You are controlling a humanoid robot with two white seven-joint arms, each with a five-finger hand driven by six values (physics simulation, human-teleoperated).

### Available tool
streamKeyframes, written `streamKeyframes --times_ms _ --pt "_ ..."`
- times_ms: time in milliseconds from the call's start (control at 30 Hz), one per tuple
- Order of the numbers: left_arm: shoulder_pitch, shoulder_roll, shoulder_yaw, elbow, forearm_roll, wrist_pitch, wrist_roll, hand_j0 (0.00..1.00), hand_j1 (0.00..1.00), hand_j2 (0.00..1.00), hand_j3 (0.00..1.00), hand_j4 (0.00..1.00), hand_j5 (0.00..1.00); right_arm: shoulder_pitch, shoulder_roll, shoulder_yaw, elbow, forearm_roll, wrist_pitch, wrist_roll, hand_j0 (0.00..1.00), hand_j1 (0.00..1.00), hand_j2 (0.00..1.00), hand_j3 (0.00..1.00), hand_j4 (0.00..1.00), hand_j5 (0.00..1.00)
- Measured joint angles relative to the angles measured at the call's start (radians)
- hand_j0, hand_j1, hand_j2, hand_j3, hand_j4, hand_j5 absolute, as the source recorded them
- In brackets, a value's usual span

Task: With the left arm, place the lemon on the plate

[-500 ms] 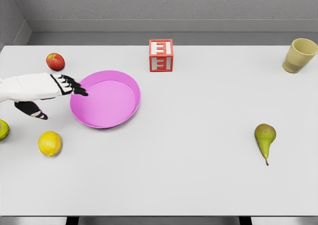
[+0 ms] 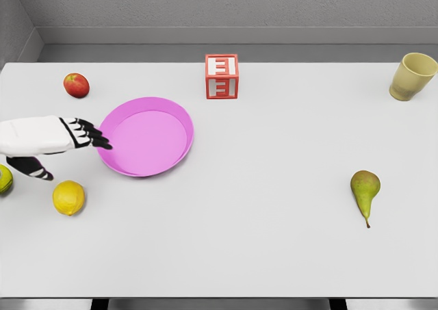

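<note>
A yellow lemon (image 2: pixel 68 197) lies on the white table near the left front. Up and to its right sits a pink plate (image 2: pixel 145 136), holding nothing. My left hand (image 2: pixel 72 144) reaches in from the left edge and hovers between the two, at the plate's left rim and above the lemon in the picture. Its black fingers (image 2: pixel 89 133) are spread and hold nothing; the thumb (image 2: pixel 34 169) points down toward the lemon. My right arm does not show.
A red apple (image 2: pixel 76 85) rests behind the hand. A green fruit (image 2: pixel 4 178) peeks in at the left edge. A red letter block (image 2: pixel 222 76) stands behind the plate, a yellow-green cup (image 2: pixel 413 76) far right, a pear (image 2: pixel 365 190) front right.
My left hand has drawn back to the left and dropped slightly toward the lemon. Its fingertips still overlap the plate's rim. Nothing else moved.
</note>
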Motion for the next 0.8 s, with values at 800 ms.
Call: streamKeyframes --times_ms 800 --pt "0.143 -0.018 0.021 0.014 -0.149 0.000 0.000 1.00 1.00 1.00 1.00 1.00 1.00 0.000 0.000 0.000 0.000 0.000 0.000 0.000 1.00 1.00 1.00 1.00 1.00 1.00"
